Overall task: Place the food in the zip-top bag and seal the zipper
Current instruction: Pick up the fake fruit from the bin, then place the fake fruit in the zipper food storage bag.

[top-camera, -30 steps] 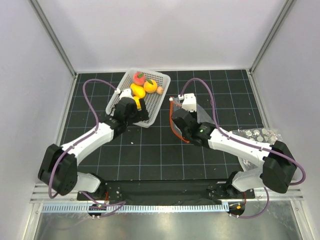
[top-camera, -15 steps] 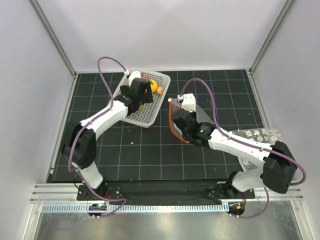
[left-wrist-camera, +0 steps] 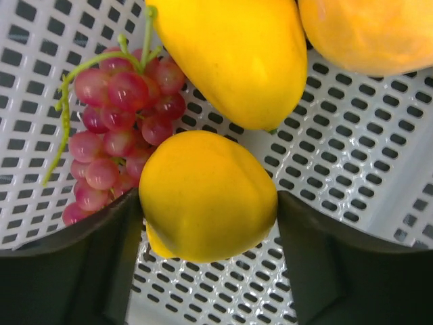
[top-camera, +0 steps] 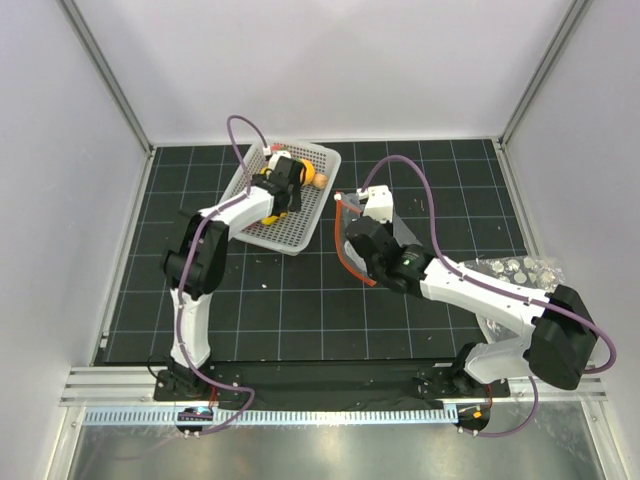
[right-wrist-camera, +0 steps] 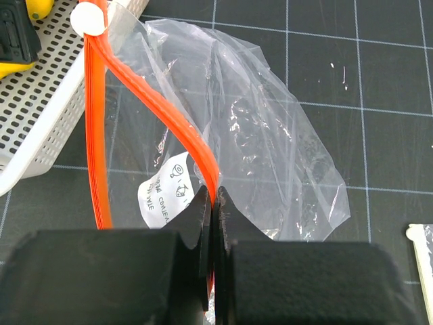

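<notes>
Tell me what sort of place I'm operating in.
Probably a robotics lab test cell: white panel walls on aluminium framing, a black gridded mat, and a yellow toy fruit in a white basket beside a zip-top bag.

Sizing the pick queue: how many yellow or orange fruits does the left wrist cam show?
3. Round fruit between the left fingers; pear just above it; orange piece at the top right corner. More may lie outside the frame.

Grapes (left-wrist-camera: 115, 128) lie partly hidden behind the yellow fruit (left-wrist-camera: 206, 196).
</notes>
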Motion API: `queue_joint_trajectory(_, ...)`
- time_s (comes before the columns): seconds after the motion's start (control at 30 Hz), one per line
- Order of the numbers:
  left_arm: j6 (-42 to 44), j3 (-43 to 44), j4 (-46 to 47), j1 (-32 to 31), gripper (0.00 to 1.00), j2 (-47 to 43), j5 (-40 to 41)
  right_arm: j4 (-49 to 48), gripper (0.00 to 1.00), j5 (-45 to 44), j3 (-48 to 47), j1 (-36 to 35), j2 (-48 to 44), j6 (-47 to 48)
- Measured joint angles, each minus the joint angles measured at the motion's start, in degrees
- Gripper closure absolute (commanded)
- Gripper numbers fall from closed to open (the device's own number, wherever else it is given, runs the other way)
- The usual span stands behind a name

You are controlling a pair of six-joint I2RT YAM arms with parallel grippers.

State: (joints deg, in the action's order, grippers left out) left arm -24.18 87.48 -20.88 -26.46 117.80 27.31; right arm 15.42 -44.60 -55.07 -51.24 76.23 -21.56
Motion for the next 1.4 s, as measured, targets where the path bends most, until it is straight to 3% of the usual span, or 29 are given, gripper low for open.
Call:
queue_joint_trajectory(0.03, 0.15, 0.39, -0.24, 0.11, 0.46, 0.74, -0.20, 0.00, 0.99, 0.07, 0.00, 0.00, 0.00, 0.00)
queue_joint_trajectory(0.07, 0.13, 0.59, -0.24, 0.17, 0.50, 0.90, -0.37, 0.00, 0.99, 0.09, 0.00, 0.00, 0.00, 0.00)
queue_joint_trajectory(0.3, -2.45, -6.23, 1.27, 0.76, 0.66, -6.82, -6.64, -0.11, 0.99, 0.46, 0.00, 0.00, -0.11, -0.02)
queue_joint_trajectory(0.73, -12.09, -28.55, 15.13, 0.61, 0.68, -36.22, -22.27, -1.46, 0.99, 5.64, 0.72, 1.03, -1.46, -0.90)
queue_joint_trajectory(0.9, -16.02, -34.82, 24.48, -0.22, 0.69, -40.46, -32.89, -2.29, 0.99, 10.84, 1.62, 1.70, -2.47, -1.90)
queue_joint_trajectory(1.13, -19.02, -39.01, 41.79, -6.36, 0.66, -44.65, -46.36, -3.61, 0.99, 16.63, 2.97, 2.86, -5.20, -3.23)
queue_joint_trajectory(1.4, -22.01, -42.03, 56.94, -7.76, 0.65, -45.27, -54.40, -6.62, 0.99, 24.79, 6.03, 6.58, -11.21, -6.32)
